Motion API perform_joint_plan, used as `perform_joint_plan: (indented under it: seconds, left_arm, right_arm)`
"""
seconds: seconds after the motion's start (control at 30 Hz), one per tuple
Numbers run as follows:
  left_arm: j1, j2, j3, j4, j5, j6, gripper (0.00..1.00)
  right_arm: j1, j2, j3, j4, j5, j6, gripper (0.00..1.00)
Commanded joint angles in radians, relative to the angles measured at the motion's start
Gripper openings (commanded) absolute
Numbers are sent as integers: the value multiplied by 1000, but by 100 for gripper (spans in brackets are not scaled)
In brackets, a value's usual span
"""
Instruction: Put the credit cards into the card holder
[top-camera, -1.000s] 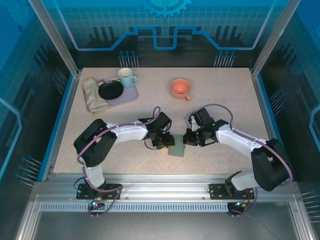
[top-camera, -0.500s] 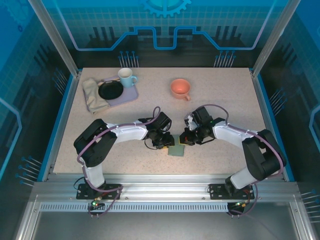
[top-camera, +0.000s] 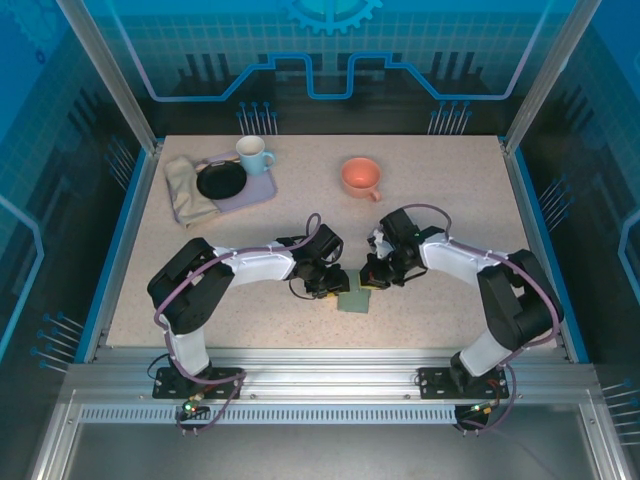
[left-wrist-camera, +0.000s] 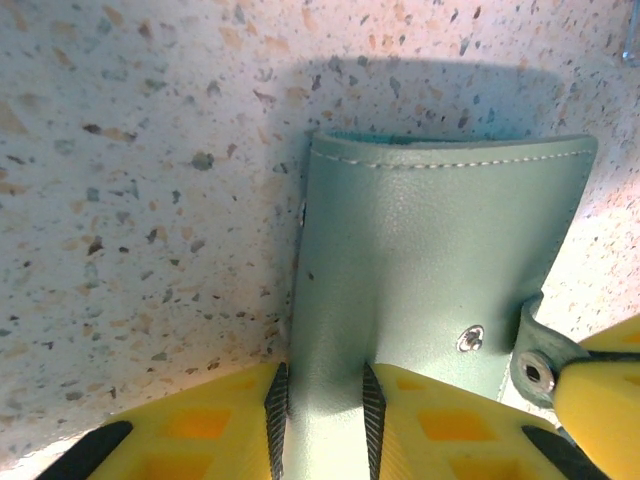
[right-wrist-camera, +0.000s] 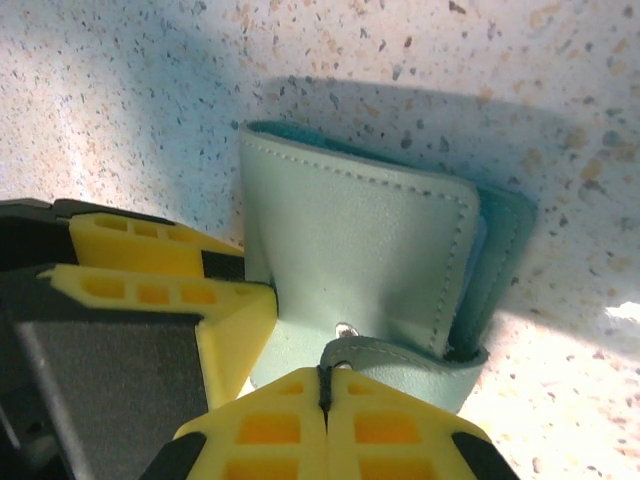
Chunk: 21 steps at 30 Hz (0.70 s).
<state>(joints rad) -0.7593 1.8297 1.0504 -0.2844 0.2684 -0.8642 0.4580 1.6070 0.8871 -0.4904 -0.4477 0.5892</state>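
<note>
Speckled beige tabletop (top-camera: 450, 200) sits inside a blue-lit enclosure, with a lilac tray (top-camera: 262, 190) carrying a black plate (top-camera: 221, 181), a pale mug (top-camera: 253, 154), a folded cloth (top-camera: 185, 190) and an orange cup (top-camera: 360, 177) well apart at the far side. The card holder (top-camera: 352, 300) lies flat near the front edge, between the two arms. The left hand (top-camera: 325, 285) is clenched on it: in the left wrist view its ribbed pads (left-wrist-camera: 275, 400) pinch one folded edge of the grey-green wallet (left-wrist-camera: 430, 260), pinning it down. The right hand (top-camera: 368, 280) is closed tight on the tab (right-wrist-camera: 400, 360), the strap pinched between its yellow fingers (right-wrist-camera: 260, 440) just beside the snap stud (right-wrist-camera: 343, 328). A teal layer (right-wrist-camera: 500, 250) peeks out under the flap; whether that is a credit card or lining I cannot tell. The step in hand looks like closing the wallet with its strap. To do it well, the left hand should hold its pinch firm and low so the body does not slide or lift, while the right brings the tab across and down to the stud in a smooth arc, not straight sideways, which would drag the whole wallet. The thin strap could slip from the grip, so the move should be slow.
</note>
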Motion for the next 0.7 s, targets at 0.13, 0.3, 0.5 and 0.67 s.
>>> perform_joint_plan:
  seconds: [0.13, 0.3, 0.5, 0.67]
  left_arm:
    - [-3, 13, -12, -4, 23, -2, 30]
    - [-3, 13, -12, -4, 23, -4, 30]
    - [-2, 13, -13, -7, 20, -1, 29]
    - [-3, 13, -12, -4, 24, -3, 29]
  right_arm:
    - [36, 56, 54, -21, 16, 2, 6]
    - [38, 62, 71, -79, 65, -10, 6]
    - [48, 72, 100, -143, 98, -32, 6]
    - [68, 114, 129, -155, 91, -38, 6]
